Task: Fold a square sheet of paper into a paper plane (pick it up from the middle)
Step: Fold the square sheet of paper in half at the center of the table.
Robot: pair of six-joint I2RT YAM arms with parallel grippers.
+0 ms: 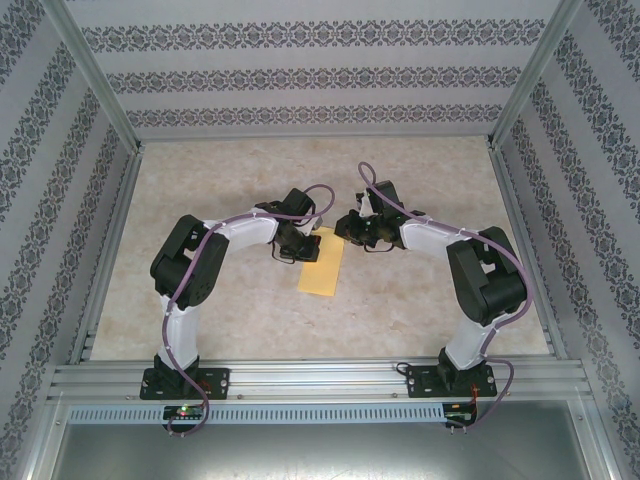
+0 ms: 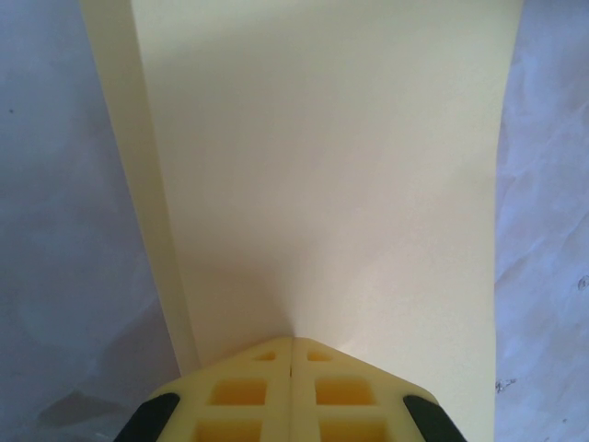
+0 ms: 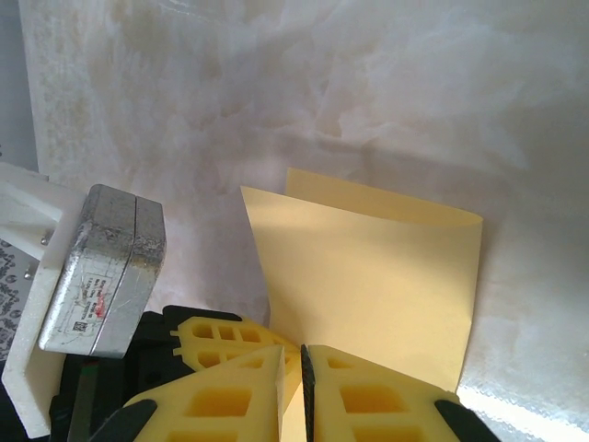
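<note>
Marbled beige table between patterned walls. A folded yellow sheet of paper lies at its centre, its far end showing between both claws. The left claw pinches it tight; the right claw is narrowed onto its edge, the contact cut off

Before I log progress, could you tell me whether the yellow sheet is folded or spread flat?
Folded: the sheet shows two offset layers, a narrow rectangle from above.

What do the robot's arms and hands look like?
The left arm and right arm have white tubes, chunky black joints and a purple cable looping along each. The left hand and right hand have yellow plastic fingers with square holes, like waffles.
</note>
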